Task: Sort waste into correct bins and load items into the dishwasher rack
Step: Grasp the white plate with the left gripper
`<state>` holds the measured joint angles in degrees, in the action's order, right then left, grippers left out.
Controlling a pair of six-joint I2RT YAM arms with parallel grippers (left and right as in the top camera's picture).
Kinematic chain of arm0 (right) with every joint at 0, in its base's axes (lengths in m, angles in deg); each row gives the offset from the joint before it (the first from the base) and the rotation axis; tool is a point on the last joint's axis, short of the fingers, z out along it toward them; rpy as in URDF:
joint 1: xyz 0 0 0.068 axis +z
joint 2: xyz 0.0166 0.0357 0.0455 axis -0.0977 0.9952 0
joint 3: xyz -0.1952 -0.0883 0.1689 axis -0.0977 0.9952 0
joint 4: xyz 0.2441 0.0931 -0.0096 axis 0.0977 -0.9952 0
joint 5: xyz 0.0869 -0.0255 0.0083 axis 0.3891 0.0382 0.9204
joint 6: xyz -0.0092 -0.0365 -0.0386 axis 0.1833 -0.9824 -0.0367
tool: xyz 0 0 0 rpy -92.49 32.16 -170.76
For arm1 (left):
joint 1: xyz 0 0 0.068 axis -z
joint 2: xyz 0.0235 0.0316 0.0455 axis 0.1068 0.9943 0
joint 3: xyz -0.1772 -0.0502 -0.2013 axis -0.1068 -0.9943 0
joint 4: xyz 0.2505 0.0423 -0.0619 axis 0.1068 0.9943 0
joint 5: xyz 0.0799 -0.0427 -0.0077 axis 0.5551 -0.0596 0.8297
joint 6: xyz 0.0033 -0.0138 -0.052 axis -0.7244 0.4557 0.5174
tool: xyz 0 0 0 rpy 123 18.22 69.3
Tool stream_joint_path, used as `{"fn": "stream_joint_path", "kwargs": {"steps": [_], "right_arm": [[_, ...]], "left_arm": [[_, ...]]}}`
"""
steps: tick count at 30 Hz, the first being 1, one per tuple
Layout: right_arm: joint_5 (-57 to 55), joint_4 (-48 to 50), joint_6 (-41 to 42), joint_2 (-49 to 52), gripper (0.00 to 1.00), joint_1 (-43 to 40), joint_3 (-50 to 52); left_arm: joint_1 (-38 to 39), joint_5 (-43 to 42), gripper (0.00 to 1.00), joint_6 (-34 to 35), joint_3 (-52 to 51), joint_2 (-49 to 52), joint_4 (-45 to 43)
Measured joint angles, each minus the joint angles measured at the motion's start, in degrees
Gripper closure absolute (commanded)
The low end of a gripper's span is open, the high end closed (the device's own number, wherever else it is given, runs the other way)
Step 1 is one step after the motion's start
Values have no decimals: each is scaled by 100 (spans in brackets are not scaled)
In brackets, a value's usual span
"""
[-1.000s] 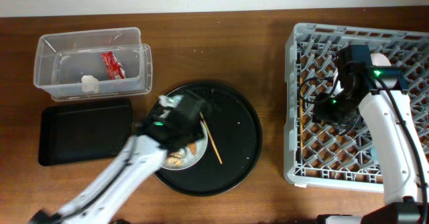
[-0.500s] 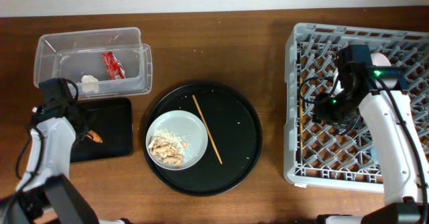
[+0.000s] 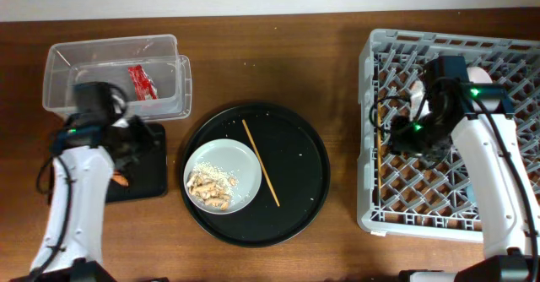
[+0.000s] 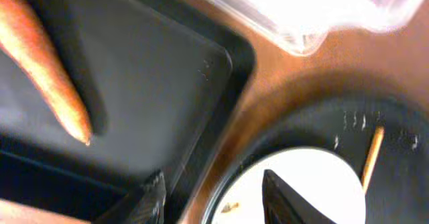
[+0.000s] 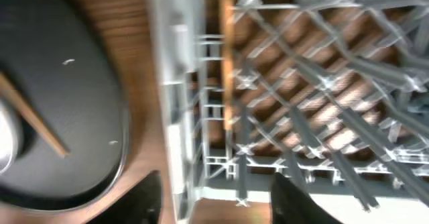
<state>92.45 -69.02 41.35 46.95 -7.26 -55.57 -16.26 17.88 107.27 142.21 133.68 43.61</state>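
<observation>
Plate [image 3: 234,159]: on the round tray [image 3: 299,189], scraps [image 3: 209,189] on it, chopstick [image 3: 263,176] beside.
Carrot [image 4: 50,63]: lying in the black tray [image 4: 161,83].
Left gripper [image 4: 214,200]: fingers wide apart, empty, above that tray's corner.
Right gripper [image 5: 214,204]: parted, empty, over the rack [image 5: 335,70]; second chopstick [image 5: 228,70] seemingly inside.
Tub [image 3: 169,92]: red wrapper [image 3: 142,81] inside.

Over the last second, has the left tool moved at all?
Yes. The left tool left the grey plate and swung left. It now hangs over the right end of the black rectangular tray.
</observation>
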Motion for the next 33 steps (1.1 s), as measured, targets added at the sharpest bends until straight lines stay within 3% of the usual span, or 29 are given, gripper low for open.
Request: {"fn": "stream_joint_path", "kwargs": {"steps": [7, 15, 20, 22, 29, 33], "right_arm": [[431, 225, -398, 245, 49, 1145, 0], [411, 153, -415, 267, 49, 1182, 0], [411, 127, -415, 267, 49, 1182, 0], [411, 125, -415, 267, 49, 1182, 0], [409, 107, -411, 267, 49, 1182, 0], [407, 26, -413, 267, 50, 1182, 0]], "left_arm": [[1884, -55, 48, -221, -4, 11, 240], [3895, -55, 45, -553, -4, 1156, 35], [4489, -33, 46, -658, -4, 1840, -94], [4564, -2, 54, -660, -4, 2026, -103], [4642, 284, 100, -719, 31, 2243, -177], [4699, 474, 100, -723, 116, 2225, -111]]}}
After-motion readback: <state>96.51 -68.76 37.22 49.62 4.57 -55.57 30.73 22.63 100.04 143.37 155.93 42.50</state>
